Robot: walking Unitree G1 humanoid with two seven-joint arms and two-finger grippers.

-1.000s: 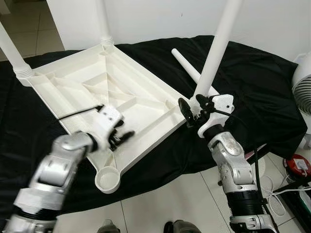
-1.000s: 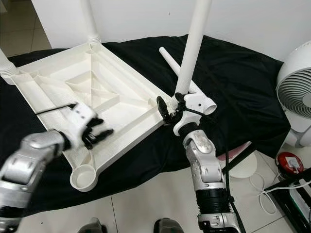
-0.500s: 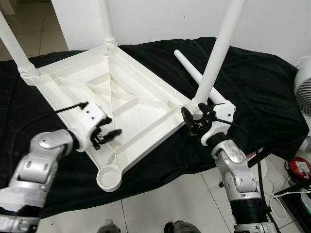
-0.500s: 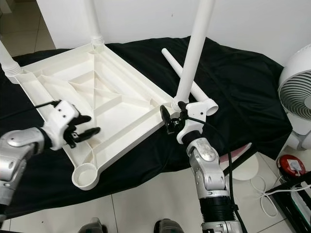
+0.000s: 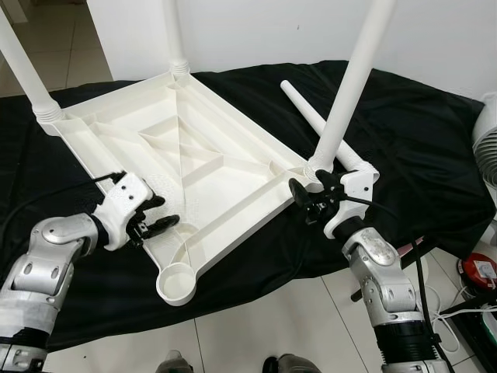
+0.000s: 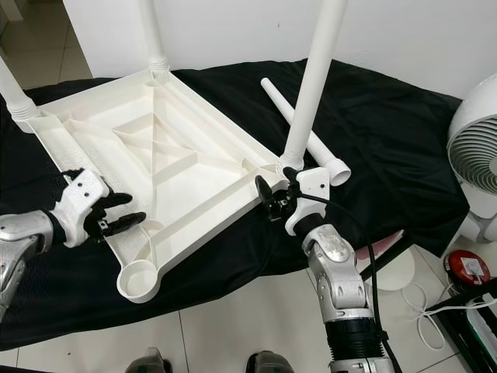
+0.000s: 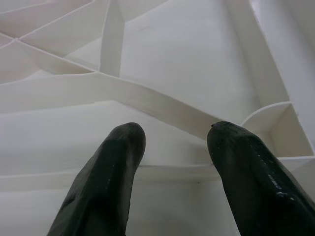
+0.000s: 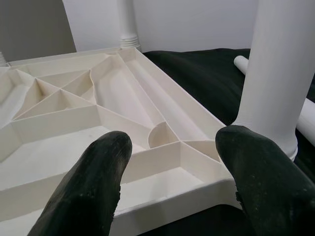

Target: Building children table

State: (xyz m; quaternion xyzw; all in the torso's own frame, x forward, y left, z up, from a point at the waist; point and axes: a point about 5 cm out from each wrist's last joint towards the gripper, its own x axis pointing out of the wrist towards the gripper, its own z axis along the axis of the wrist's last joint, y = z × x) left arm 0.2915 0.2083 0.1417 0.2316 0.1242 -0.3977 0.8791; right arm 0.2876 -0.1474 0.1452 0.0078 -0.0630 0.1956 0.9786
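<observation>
- Left eye view: the white plastic children table (image 5: 194, 163) lies upside down on a black cloth (image 5: 411, 140). Three legs stand up from its corners, and all three are cut off by the top or left edge of the picture. The fourth corner, nearest to the robot, has an empty round socket (image 5: 175, 282).
- A loose white leg (image 5: 311, 116) lies on the cloth behind the right standing leg (image 5: 349, 85), which hides part of it.
- The left pincer (image 5: 155, 214) reaches in from the left with a bent silver arm and hovers at the near-left rim of the table. Its black fingers are apart and hold nothing.
- A white fan (image 5: 488, 132) is cut off at the right edge.
- Right eye view: the right pincer (image 6: 273, 196) points at the near-right corner, just beside the foot of the standing leg. The forearm rises steeply from below. Whether the fingers touch the corner is hard to tell.
- Left wrist view: two black fingers (image 7: 106, 182) stand apart over the ribbed white underside of the table, with nothing between them.
- Right wrist view: the fingers (image 8: 88, 187) are spread wide and empty. The corner of the table lies between them, and the standing leg is just beside one finger, its top cut off.
</observation>
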